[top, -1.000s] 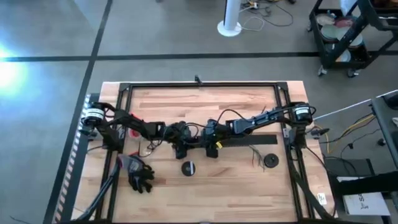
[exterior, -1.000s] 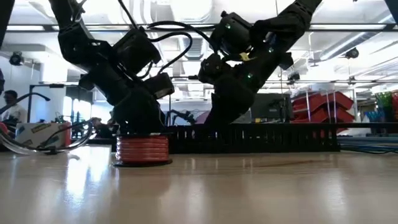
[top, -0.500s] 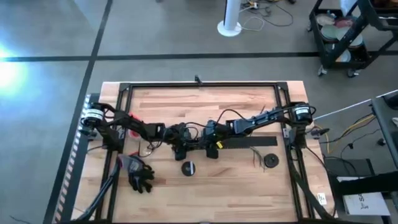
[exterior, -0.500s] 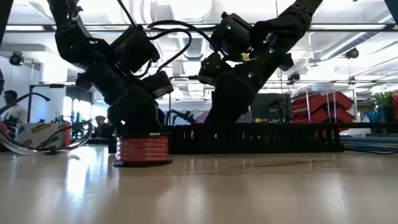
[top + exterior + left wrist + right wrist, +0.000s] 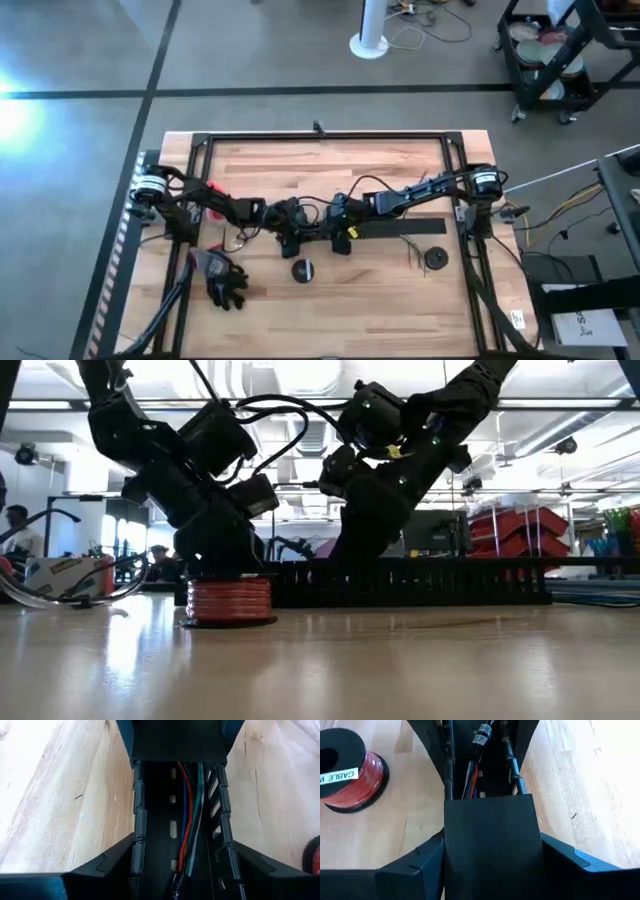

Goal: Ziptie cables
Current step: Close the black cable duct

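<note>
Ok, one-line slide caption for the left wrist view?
Red, blue and green wires run along the black slotted plastic duct lying on the light wooden table.

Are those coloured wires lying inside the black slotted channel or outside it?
Inside. In the left wrist view the coloured wires run along the floor of the slotted channel, between its toothed walls.

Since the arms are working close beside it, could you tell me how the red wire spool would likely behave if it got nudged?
The red wire spool stands on a flat black flange, so a light nudge would probably slide it rather than tip it. Knocked onto its side, its round flanges would likely let it roll across the table. Its tightly wound wire suggests some weight for its size.
</note>
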Motion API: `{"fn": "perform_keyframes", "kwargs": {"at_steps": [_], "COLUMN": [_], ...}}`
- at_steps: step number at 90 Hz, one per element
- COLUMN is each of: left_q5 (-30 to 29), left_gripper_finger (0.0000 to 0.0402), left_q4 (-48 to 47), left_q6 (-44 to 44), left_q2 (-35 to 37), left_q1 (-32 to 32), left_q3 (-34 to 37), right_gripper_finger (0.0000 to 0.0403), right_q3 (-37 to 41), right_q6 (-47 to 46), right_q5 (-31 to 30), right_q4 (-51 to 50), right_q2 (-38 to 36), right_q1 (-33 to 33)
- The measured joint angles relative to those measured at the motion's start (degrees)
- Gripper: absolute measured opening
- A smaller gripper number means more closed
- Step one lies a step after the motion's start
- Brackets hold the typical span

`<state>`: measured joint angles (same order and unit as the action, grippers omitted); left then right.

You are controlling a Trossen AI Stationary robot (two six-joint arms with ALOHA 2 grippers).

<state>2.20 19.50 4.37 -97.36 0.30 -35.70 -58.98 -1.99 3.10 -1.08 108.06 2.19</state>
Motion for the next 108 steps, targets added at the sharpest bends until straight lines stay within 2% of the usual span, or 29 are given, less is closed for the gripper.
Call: {"fn": "perform_keyframes", "kwargs": {"at_steps": [27,52,68,96,108], "left_q5": [1.2,1.3,1.3,1.1,1.0], "left_gripper_finger": [0.0224,0.0227,0.0223,0.0223,0.0223], "left_q4": [-1.0,-0.9,-0.8,-0.3,0.2], "left_q6": [-1.3,-1.4,-1.4,-1.0,-0.9], "left_q2": [0.2,0.2,0.1,0.0,0.0], "left_q1": [0.1,0.1,0.1,0.1,0.1], "left_q3": [0.2,0.2,0.2,0.3,0.4], "right_gripper_finger": [0.0256,0.0273,0.0261,0.0221,0.0221], "right_q3": [0.7,0.5,0.3,0.2,0.2], "right_q6": [5.0,5.0,5.1,4.2,4.0], "right_q5": [2.3,2.4,2.6,2.9,2.6], "right_q4": [-1.9,2.0,5.1,4.8,4.8], "right_q2": [-0.4,-0.9,-1.7,-1.5,-1.5], "right_q1": [-0.5,-0.3,-0.3,-0.4,-0.4]}}
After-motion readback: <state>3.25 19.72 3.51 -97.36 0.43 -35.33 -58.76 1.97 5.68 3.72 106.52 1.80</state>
